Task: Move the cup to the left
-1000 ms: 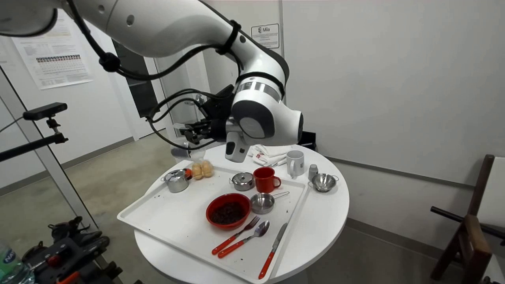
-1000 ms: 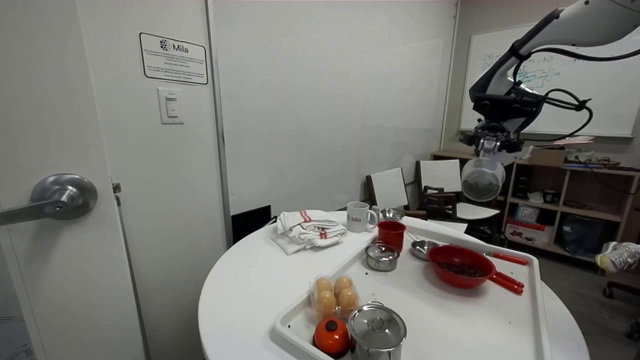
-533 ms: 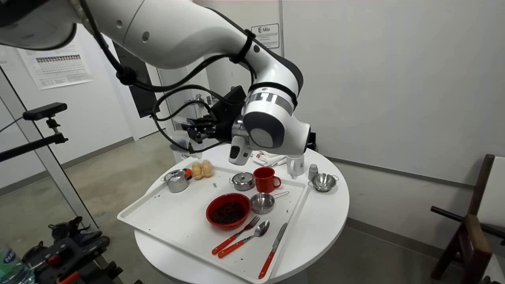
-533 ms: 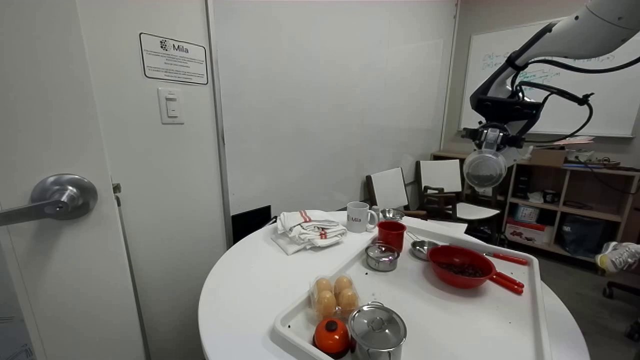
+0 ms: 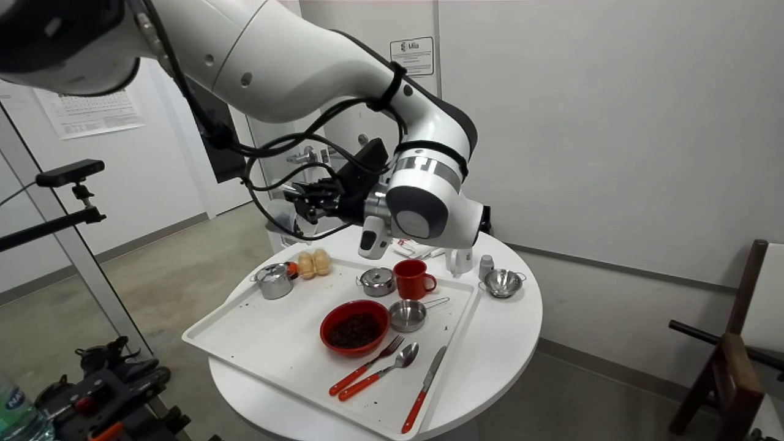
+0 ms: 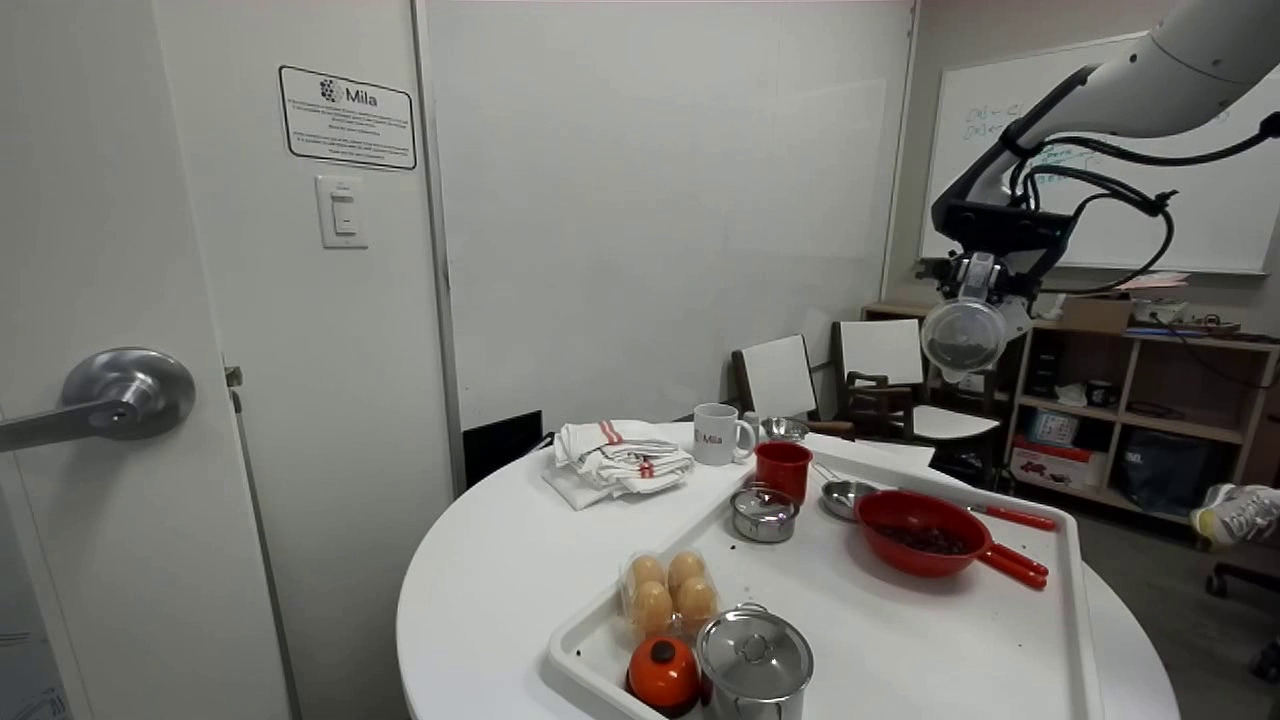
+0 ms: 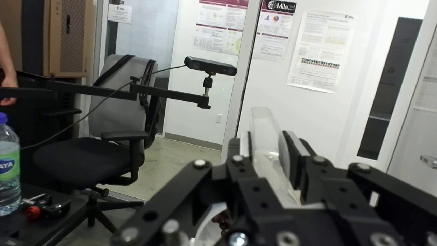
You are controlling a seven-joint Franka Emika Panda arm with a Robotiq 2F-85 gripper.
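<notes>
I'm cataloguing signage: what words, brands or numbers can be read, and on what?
"Mila": wall sign
"Mila": mug
"Mila": dark-headed poster
"Mila", small: white poster and notice
"05", cut off: above the notice
"NA" in an exterior view, "AYA" in the wrist view: bottle
Fine print, whiteboard writing, bag lettering: too small or blurred.

In an exterior view: high, angled down; surface [image 5: 496,331] nearly whole, arm [image 5: 300,67] close at upper left. In an exterior view: pot [image 6: 755,662] close at bottom, door [image 6: 90,250] at left, looking across. Shared, both exterior views: surface, tray [image 6: 870,640], sign [image 6: 347,117]. Wrist view: close behind jaws at lower right, near level, facing chair [image 7: 116,114]. Shared, wrist view and an exterior view: mounted camera [image 5: 69,173].
</notes>
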